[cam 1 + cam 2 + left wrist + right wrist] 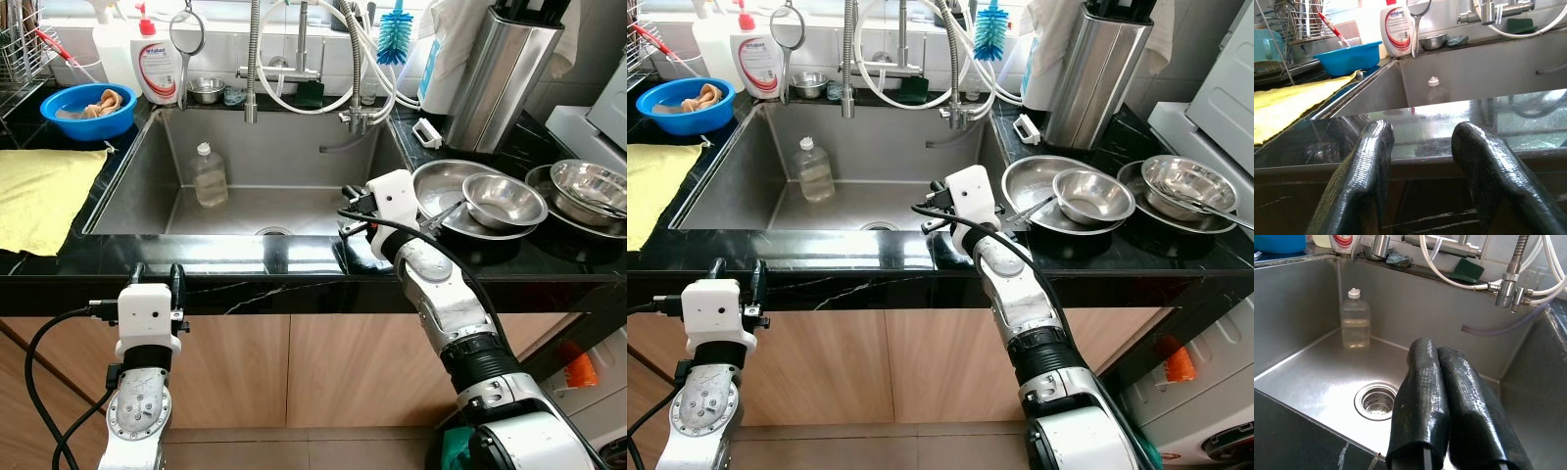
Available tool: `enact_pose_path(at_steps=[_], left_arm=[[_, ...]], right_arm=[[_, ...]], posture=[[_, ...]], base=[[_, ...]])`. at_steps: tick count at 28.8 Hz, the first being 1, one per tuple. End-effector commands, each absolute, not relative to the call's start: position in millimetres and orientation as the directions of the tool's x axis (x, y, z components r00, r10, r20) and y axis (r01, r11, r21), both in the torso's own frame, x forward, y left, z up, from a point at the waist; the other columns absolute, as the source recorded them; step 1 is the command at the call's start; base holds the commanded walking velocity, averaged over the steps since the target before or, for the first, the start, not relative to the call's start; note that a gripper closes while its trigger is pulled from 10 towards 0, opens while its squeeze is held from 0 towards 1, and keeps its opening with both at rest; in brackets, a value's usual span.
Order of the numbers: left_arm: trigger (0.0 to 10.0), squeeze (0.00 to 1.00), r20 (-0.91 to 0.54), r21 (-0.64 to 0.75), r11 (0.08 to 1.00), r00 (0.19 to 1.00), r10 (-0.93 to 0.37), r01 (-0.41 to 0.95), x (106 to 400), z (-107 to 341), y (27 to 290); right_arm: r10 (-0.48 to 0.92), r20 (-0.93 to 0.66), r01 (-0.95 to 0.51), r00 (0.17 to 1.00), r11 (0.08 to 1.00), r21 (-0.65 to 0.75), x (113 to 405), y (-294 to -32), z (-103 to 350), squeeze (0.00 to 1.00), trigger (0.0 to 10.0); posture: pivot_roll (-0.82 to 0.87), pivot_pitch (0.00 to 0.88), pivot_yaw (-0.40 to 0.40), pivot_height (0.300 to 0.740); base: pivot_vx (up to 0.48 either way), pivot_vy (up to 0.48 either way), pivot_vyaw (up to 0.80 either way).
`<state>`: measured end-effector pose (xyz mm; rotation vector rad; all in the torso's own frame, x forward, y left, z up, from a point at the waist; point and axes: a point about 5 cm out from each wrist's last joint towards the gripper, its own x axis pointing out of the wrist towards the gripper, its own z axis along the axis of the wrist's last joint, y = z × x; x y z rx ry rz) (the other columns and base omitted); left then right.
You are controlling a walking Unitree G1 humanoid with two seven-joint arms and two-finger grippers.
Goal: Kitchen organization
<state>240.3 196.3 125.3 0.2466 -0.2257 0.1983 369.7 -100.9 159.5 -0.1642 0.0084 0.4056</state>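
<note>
We count one clear bottle (209, 174) upright in the sink (137, 186), three steel bowls (504, 200) on the counter right. Right gripper (1436, 358) over the sink's front edge, fingers pressed together, empty; its wrist view shows the drain (1376, 401). Left gripper (1422, 142) spread wide at the counter edge.

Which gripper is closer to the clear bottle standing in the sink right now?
Right. The right gripper, fingers shut, is over the sink's front right part, the clear bottle across the basin from it. The left gripper, fingers open, sits lower, outside the sink, before the black counter edge.
</note>
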Motion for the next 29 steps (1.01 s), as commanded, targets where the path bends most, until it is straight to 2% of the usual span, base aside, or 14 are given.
enact_pose_path(at_steps=[1, 3, 4, 5, 6, 17, 21, 22, 23, 24, 25, 26, 28, 29], left_arm=[[10.0, 0.0, 0.205, 0.231, 0.951, 0.966, 0.16, -0.206, 238.2, 119.6, 196.0], [10.0, 0.0, 0.203, 0.231, 0.951, 0.966, 0.159, -0.205, 238.0, 119.5, 196.0], [10.0, 0.0, 0.203, 0.23, 0.951, 0.966, 0.159, -0.205, 238.0, 119.5, 195.9], [10.0, 0.0, 0.202, 0.23, 0.951, 0.966, 0.16, -0.205, 237.9, 119.4, 195.9], [10.0, 0.0, 0.201, 0.23, 0.951, 0.966, 0.16, -0.205, 237.9, 119.3, 196.0], [10.0, 0.0, 0.196, 0.233, 0.951, 0.967, 0.16, -0.204, 238.9, 119.1, 197.0], [10.0, 0.0, 0.194, 0.232, 0.952, 0.968, 0.158, -0.202, 238.9, 118.6, 196.1], [10.0, 0.0, 0.194, 0.232, 0.952, 0.968, 0.158, -0.202, 239.1, 118.7, 196.3], [10.0, 0.0, 0.193, 0.232, 0.952, 0.968, 0.158, -0.202, 239.1, 118.7, 196.4], [10.0, 0.0, 0.193, 0.232, 0.952, 0.968, 0.158, -0.202, 239.1, 118.7, 196.4], [10.0, 0.0, 0.193, 0.232, 0.952, 0.969, 0.158, -0.201, 239.1, 118.7, 196.4], [10.0, 0.0, 0.192, 0.233, 0.952, 0.969, 0.157, -0.201, 239.3, 118.9, 196.5], [10.0, 0.0, 0.192, 0.233, 0.952, 0.969, 0.157, -0.201, 239.4, 119.0, 196.6], [10.0, 0.0, 0.19, 0.233, 0.952, 0.969, 0.157, -0.2, 239.4, 118.8, 196.9]], right_arm=[[0.377, -0.065, -0.383, 0.924, 0.911, -0.156, 370.0, -102.4, 156.2, 0.0, 10.0], [0.371, -0.077, -0.379, 0.925, 0.913, -0.155, 370.0, -102.5, 154.1, 0.0, 10.0], [0.368, -0.079, -0.376, 0.926, 0.914, -0.152, 369.9, -102.8, 153.4, 0.15, 10.0], [0.369, -0.079, -0.377, 0.926, 0.915, -0.145, 369.5, -102.2, 153.0, 0.61, 10.0], [0.373, -0.079, -0.38, 0.925, 0.914, -0.141, 369.1, -101.6, 152.7, 1.0, 10.0], [0.368, -0.064, -0.374, 0.927, 0.918, -0.132, 369.0, -100.9, 156.2, 1.0, 10.0], [0.344, -0.058, -0.349, 0.937, 0.917, -0.193, 369.5, -104.6, 159.1, 1.0, 10.0], [0.347, -0.043, -0.345, 0.937, 0.898, -0.273, 368.5, -105.7, 162.9, 0.86, 10.0], [0.35, -0.04, -0.346, 0.936, 0.891, -0.292, 367.9, -105.9, 163.8, 0.86, 10.0], [0.357, -0.038, -0.352, 0.933, 0.888, -0.297, 366.9, -106.0, 164.4, 0.24, 10.0], [0.361, -0.038, -0.355, 0.932, 0.887, -0.296, 366.2, -106.1, 164.7, 0.24, 10.0], [0.361, -0.031, -0.35, 0.932, 0.876, -0.331, 364.7, -108.3, 166.6, 0.0, 10.0], [0.361, -0.024, -0.341, 0.932, 0.857, -0.386, 363.0, -111.1, 168.9, 0.0, 10.0], [0.352, -0.007, -0.311, 0.936, 0.817, -0.486, 360.1, -116.6, 173.6, 0.0, 10.0]], posture=[[-0.01, 0.018, -0.064, 0.74], [-0.01, 0.018, -0.064, 0.74], [-0.01, 0.022, -0.064, 0.74], [-0.01, 0.023, -0.064, 0.74], [-0.01, 0.025, -0.064, 0.74], [-0.02, 0.038, -0.061, 0.74], [-0.02, 0.04, -0.061, 0.74], [-0.03, 0.043, -0.06, 0.74], [-0.03, 0.043, -0.06, 0.74], [-0.03, 0.043, -0.06, 0.74], [-0.03, 0.043, -0.06, 0.74], [-0.03, 0.049, -0.06, 0.74], [-0.03, 0.051, -0.06, 0.74], [-0.04, 0.054, -0.059, 0.74]], base=[[0.0, 0.0, 0.0], [0.0, 0.0, 0.0], [0.0, 0.0, 0.0], [0.0, 0.0, 0.0], [0.0, 0.0, 0.0], [0.0, 0.0, 0.0], [0.0, 0.0, 0.0], [0.0, 0.0, 0.0], [0.0, 0.0, 0.0], [0.0, 0.0, 0.0], [0.0, 0.0, 0.0], [0.0, 0.0, 0.0], [0.0, 0.0, 0.0], [0.0, 0.0, 0.0]])
